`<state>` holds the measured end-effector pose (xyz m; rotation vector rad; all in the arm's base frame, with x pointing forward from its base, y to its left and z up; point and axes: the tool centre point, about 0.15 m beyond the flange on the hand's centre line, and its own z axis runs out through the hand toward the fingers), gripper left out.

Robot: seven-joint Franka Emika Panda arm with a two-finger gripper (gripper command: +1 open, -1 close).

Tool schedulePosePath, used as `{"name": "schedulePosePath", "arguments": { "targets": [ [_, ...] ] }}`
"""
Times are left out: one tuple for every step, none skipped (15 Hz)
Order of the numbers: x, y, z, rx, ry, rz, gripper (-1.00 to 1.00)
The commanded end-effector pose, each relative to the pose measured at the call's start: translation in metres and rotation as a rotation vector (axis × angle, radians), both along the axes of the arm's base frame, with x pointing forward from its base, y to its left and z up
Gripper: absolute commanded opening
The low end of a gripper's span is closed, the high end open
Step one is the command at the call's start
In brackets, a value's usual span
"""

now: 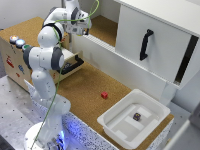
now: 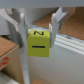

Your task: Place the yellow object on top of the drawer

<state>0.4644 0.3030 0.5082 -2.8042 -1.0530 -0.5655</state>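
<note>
In the wrist view, the yellow object (image 2: 39, 42) sat clamped between the fingers (image 2: 22, 31) of the gripper (image 2: 40, 35), the jaws parted only by its width. To finish well, the arm would likely need to carry it level over the drawer (image 1: 14, 52), lower onto the flat top, then release gently.

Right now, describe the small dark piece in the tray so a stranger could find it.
Start at the brown cork tabletop and go to the white rectangular plastic tray at its end, below the big white cabinet with the black handle. The small dark purple piece lies alone inside; the small red cube sits outside, on cork.
</note>
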Motion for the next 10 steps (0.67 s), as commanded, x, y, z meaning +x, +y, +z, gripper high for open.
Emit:
{"name": "schedulePosePath", "arguments": {
  "targets": [
    [-0.067, 0.050, -0.004, 0.025, -0.021, 0.238, -1.00],
    [-0.074, 0.063, -0.006, 0.016, -0.015, 0.272, -1.00],
    [-0.083, 0.079, -0.008, 0.004, -0.014, 0.315, -1.00],
    [-0.090, 0.095, -0.010, 0.019, 0.008, 0.362, -1.00],
    [-0.097, 0.112, -0.012, 0.015, 0.015, 0.407, -1.00],
    [-0.103, 0.124, -0.014, 0.025, 0.024, 0.446, -1.00],
    [-0.105, 0.135, -0.017, 0.034, 0.038, 0.474, -1.00],
    [-0.105, 0.144, -0.021, 0.054, 0.063, 0.504, -1.00],
    [-0.105, 0.149, -0.026, 0.056, 0.082, 0.522, -1.00],
    [-0.105, 0.155, -0.031, 0.073, 0.114, 0.545, -1.00]
  ]
}}
